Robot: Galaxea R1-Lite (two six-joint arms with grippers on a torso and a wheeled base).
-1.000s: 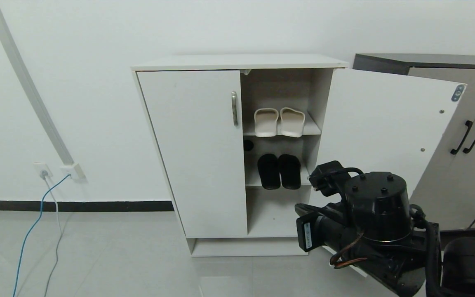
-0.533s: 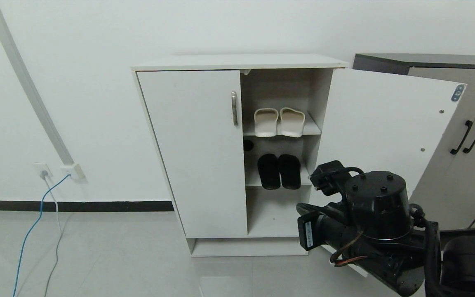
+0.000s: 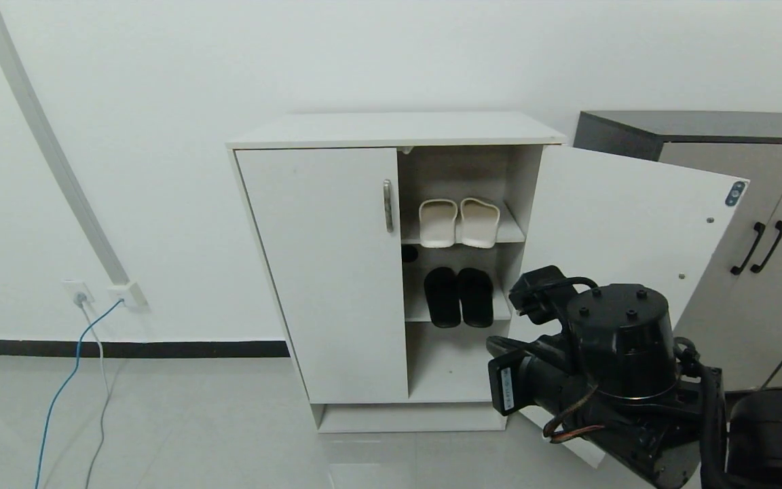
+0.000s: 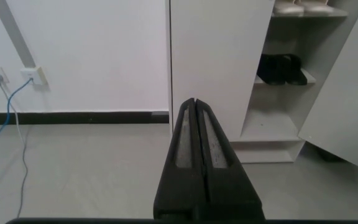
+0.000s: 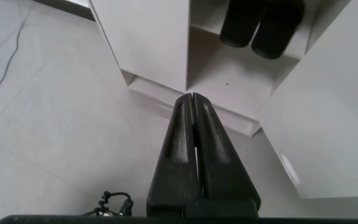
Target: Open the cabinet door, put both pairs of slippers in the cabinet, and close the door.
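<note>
The white cabinet (image 3: 323,272) stands against the wall, its left door shut and its right door (image 3: 628,231) swung wide open. A beige pair of slippers (image 3: 459,221) sits on the upper shelf and a black pair (image 3: 459,297) on the shelf below. My right arm (image 3: 608,367) hangs low in front of the open door. My right gripper (image 5: 193,98) is shut with nothing in it, above the floor before the cabinet's base, the black slippers (image 5: 263,22) beyond it. My left gripper (image 4: 194,102) is shut and empty, facing the shut door, apart from it.
A grey cabinet (image 3: 737,238) with black handles stands just behind the open door. A wall socket (image 3: 79,292) with a blue and a grey cable trailing onto the floor is at the left. Bare tiled floor (image 3: 194,428) lies in front of the cabinet.
The whole head picture has shifted: the cabinet now sits lower and slightly smaller, so the camera moved. The slippers, the doors and my right arm have not visibly changed.
</note>
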